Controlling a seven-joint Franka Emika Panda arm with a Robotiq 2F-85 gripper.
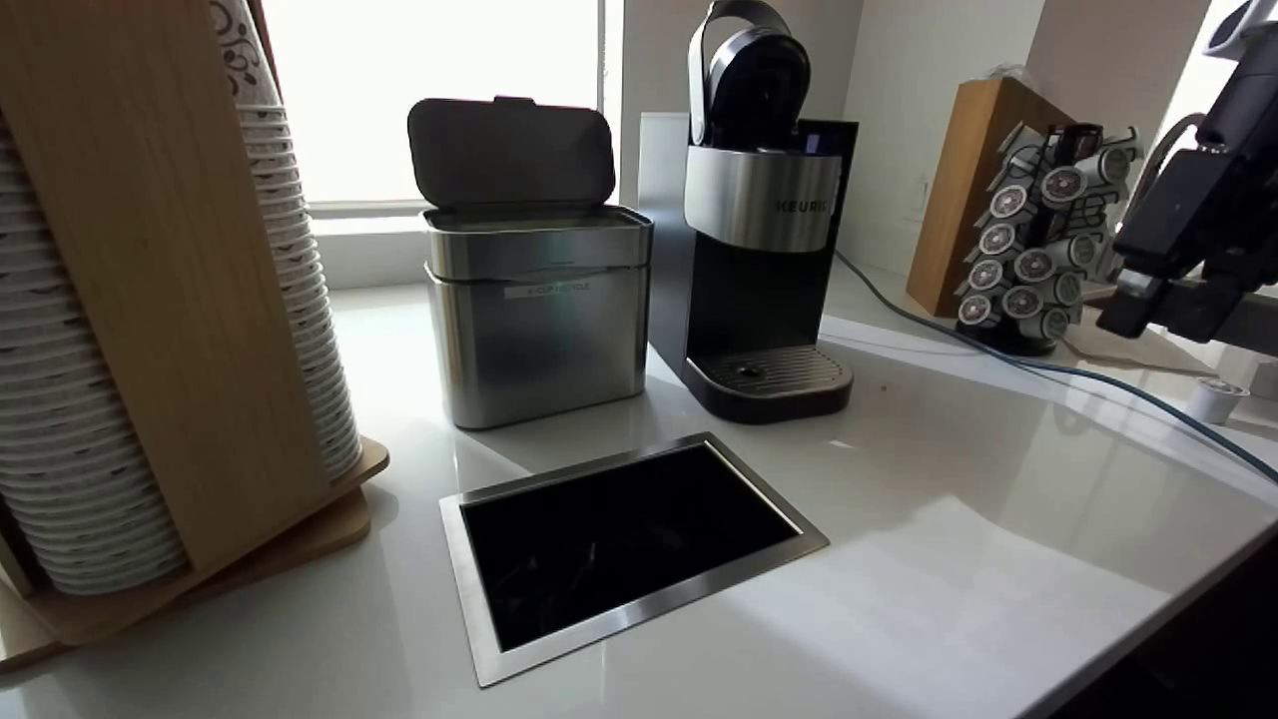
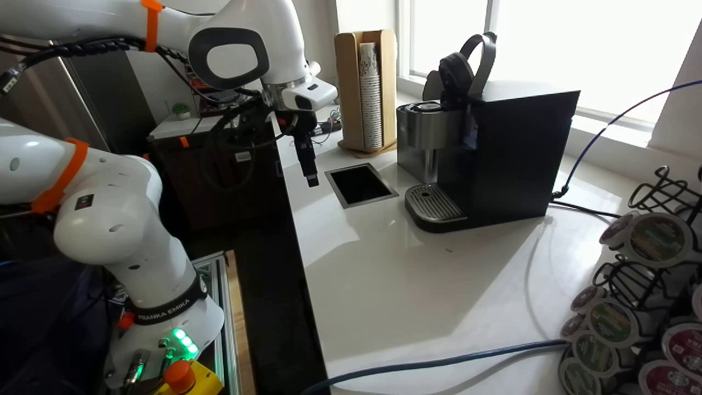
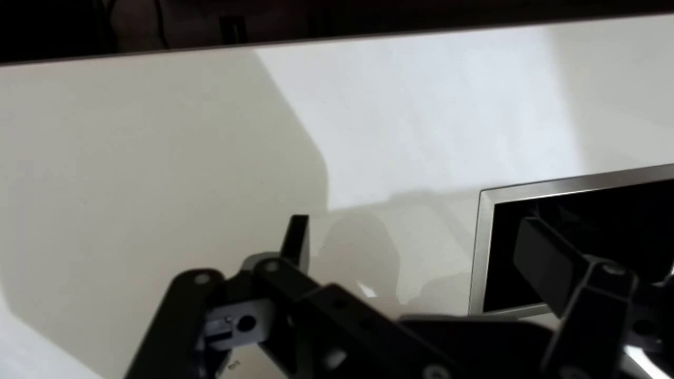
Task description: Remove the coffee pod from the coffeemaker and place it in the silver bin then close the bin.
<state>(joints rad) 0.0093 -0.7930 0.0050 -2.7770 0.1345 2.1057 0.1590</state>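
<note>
The coffeemaker (image 1: 767, 205) (image 2: 521, 159) stands on the counter with its handle and glossy black top tilted up. Its pod holder (image 2: 429, 107) is exposed, but I cannot tell whether the coffee pod sits in it. Beside it is the silver bin (image 1: 544, 345), its black lid (image 1: 512, 150) raised upright; in an exterior view the coffeemaker partly covers the bin (image 2: 415, 164). My gripper (image 3: 416, 245) is open with nothing between its fingers. It hangs above the front of the counter, apart from both, and shows dark in both exterior views, pointing down (image 2: 311, 180).
A steel-rimmed opening (image 1: 649, 609) is sunk in the counter in front of the bin. A wooden cup rack (image 1: 150, 250) stands past the bin. Opposite are a pod carousel (image 1: 1028, 250), a loose white pod (image 1: 1215, 401) and a blue cable (image 2: 439, 362).
</note>
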